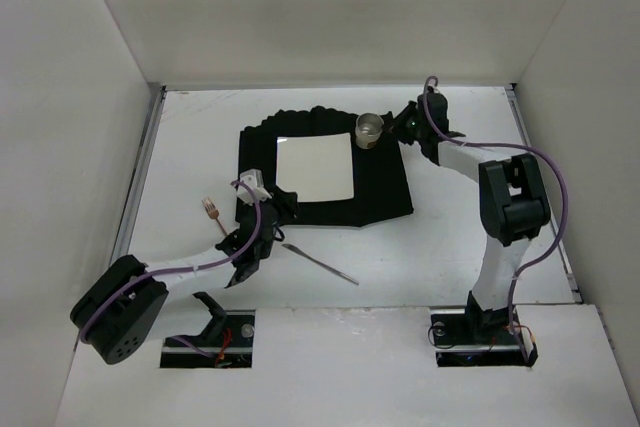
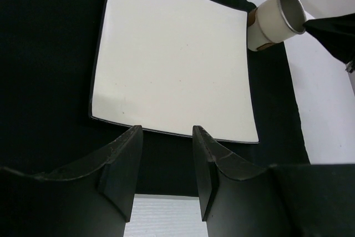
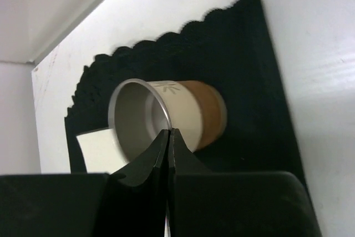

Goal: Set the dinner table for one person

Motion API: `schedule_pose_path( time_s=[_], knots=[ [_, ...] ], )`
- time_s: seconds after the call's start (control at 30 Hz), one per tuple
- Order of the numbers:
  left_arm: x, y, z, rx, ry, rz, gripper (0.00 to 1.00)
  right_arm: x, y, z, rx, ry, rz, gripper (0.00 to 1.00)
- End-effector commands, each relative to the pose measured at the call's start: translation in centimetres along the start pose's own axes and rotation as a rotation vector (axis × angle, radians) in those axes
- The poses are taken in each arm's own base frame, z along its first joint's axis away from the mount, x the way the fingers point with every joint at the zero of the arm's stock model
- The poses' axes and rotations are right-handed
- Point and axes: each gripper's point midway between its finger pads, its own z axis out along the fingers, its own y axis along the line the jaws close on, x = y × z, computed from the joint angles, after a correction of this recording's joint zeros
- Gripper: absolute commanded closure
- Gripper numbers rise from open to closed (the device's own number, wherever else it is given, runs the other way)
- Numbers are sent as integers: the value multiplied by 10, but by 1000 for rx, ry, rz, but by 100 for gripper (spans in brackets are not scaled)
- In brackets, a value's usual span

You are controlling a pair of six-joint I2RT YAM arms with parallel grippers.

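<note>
The white dinner table (image 1: 450,247) carries a black placemat (image 1: 385,187) with a square white plate (image 1: 315,169) on it. A white cup with a brown base band (image 1: 369,129) is at the plate's far right corner. My right gripper (image 1: 392,129) is shut on the cup's rim, as the right wrist view shows (image 3: 169,132). I cannot tell whether the cup (image 3: 188,112) rests on the placemat (image 3: 249,54). My left gripper (image 1: 281,203) is open and empty over the placemat's near edge, its fingers (image 2: 125,159) just short of the plate (image 2: 177,59).
A fork (image 1: 210,209) lies on the table left of the placemat. A knife (image 1: 320,263) lies slanted in front of the placemat, right of the left arm. Grey rails (image 1: 140,177) run along the table's sides, with white walls beyond them.
</note>
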Motion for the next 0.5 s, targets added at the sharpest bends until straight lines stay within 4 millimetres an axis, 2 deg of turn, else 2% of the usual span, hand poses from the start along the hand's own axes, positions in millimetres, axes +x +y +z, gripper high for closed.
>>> schedule_pose_path(
  time_s=[0.0, 0.13, 0.33, 0.47],
  knots=[
    [-15, -23, 4, 50, -48, -33, 61, -24, 13, -4, -82, -93, 71, 92],
    [-8, -33, 2, 68, -30, -9, 61, -25, 5, -11, -55, -116, 58, 87],
    [-6, -43, -2, 79, -36, 29, 61, -23, 6, -14, -60, -112, 38, 92],
    [-3, -45, -2, 76, -37, 43, 61, -33, 13, -21, -62, -138, 12, 94]
  ],
)
